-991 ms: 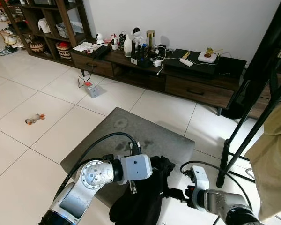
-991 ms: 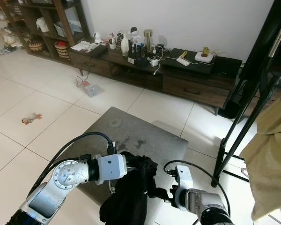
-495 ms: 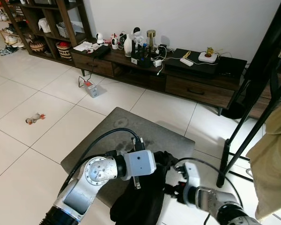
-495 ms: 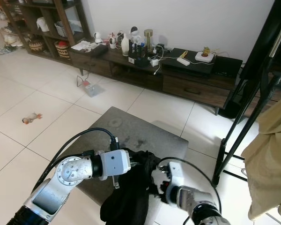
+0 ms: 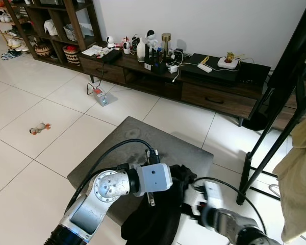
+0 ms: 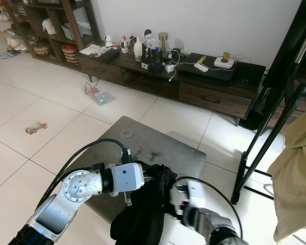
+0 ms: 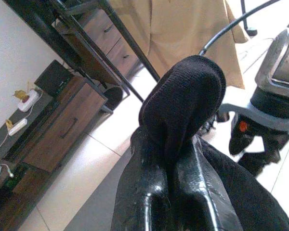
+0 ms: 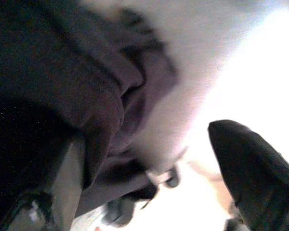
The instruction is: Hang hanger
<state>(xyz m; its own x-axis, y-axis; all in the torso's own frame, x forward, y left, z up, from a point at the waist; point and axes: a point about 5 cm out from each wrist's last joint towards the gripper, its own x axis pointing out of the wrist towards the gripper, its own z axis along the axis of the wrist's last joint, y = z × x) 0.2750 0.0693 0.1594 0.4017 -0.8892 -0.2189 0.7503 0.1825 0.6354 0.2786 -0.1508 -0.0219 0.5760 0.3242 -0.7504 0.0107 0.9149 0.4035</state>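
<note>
A black knitted garment [image 5: 155,219] hangs in a bunch over the front corner of a grey ottoman [image 5: 137,140]. My left gripper [image 7: 172,144] is shut on a fold of this cloth, its fingers [image 7: 140,192] pressed on both sides. From the head it sits at the garment's top [image 5: 177,176]. My right gripper [image 5: 192,208] is low, right beside the garment's right edge. In the blurred right wrist view one black finger [image 8: 250,163] stands well apart from the dark cloth [image 8: 62,72], so the gripper is open. I cannot make out a hanger inside the cloth.
A black clothes rack [image 5: 275,138] stands at the right with a beige garment [image 5: 301,178] hanging on it. A long dark TV cabinet [image 5: 204,89] with small items runs along the wall. A shelf [image 5: 41,25], a power strip [image 5: 99,96] and a small toy [image 5: 39,128] lie to the left.
My right gripper has barely shifted and is still close to the garment's right side. The left gripper keeps its hold and has lifted slightly. The camera shifted a little.
</note>
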